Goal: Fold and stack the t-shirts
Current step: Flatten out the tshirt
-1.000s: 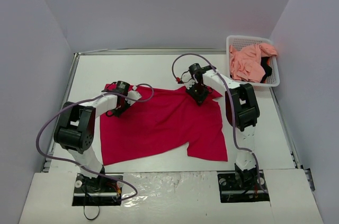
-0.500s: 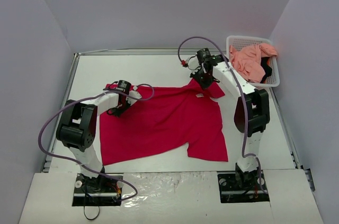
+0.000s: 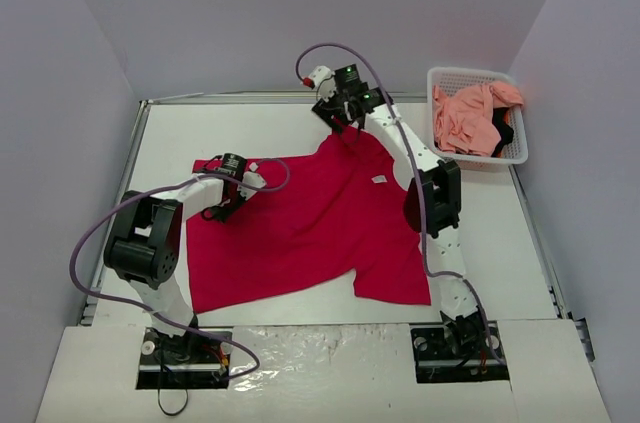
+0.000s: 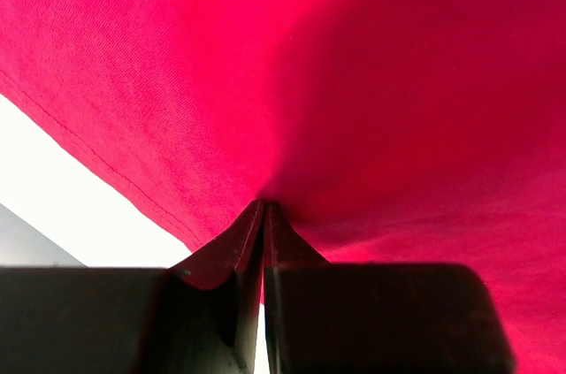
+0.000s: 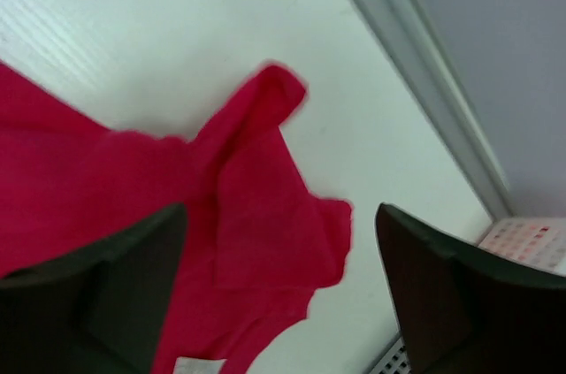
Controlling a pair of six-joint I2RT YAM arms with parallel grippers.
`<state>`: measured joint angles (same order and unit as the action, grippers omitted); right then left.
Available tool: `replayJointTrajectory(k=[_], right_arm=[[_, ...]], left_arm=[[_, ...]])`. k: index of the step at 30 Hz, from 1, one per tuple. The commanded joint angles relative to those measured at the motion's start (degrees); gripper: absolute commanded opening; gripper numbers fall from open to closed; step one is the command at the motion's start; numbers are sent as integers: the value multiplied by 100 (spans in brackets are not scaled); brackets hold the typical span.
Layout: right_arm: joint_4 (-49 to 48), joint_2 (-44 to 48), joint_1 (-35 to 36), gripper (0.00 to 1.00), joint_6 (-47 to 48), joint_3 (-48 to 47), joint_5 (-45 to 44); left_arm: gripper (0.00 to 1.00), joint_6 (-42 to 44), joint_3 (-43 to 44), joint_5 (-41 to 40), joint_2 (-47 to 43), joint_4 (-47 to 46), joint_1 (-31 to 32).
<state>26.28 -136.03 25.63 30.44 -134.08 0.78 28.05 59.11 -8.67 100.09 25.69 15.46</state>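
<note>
Table walled on three sides. Bare white strip runs along the far edge and down the right side, between the red shirt and the basket in the far right corner.

Left claw at the shirt's left edge, jaws pinched tight on a small fold of red cloth. Right claw above the shirt's far tip, jaws wide apart, gripping nothing; a crumpled sleeve lies on the table below it.

Shirt spread mid-table, mostly flat, near hem uneven, white tag showing. Pink shirt and black cloth heaped in the basket.
</note>
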Motion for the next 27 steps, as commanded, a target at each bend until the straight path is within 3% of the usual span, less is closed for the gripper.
replayJointTrajectory(k=[1, 2, 4, 12, 14, 19, 27], right_arm=[[-132, -187, 320, 87, 560, 347, -884], [-150, -187, 311, 96, 560, 583, -999], [-193, 22, 206, 97, 438, 900, -957], [-326, 1227, 57, 87, 191, 2613, -825], [-317, 1280, 13, 83, 86, 2738, -912], [-317, 1228, -119, 60, -64, 2914, -974], [-299, 1008, -172, 36, -126, 2879, -746]], left_arm=[[2, -248, -84, 304, 19, 349, 115], [2, -248, -101, 287, 10, 323, 115], [2, -256, -137, 260, -34, 296, 115], [2, -274, -102, 313, -113, 357, 132], [2, -292, -128, 313, -139, 340, 150], [2, -300, -216, 304, -201, 296, 150], [2, -309, -207, 322, -245, 296, 150]])
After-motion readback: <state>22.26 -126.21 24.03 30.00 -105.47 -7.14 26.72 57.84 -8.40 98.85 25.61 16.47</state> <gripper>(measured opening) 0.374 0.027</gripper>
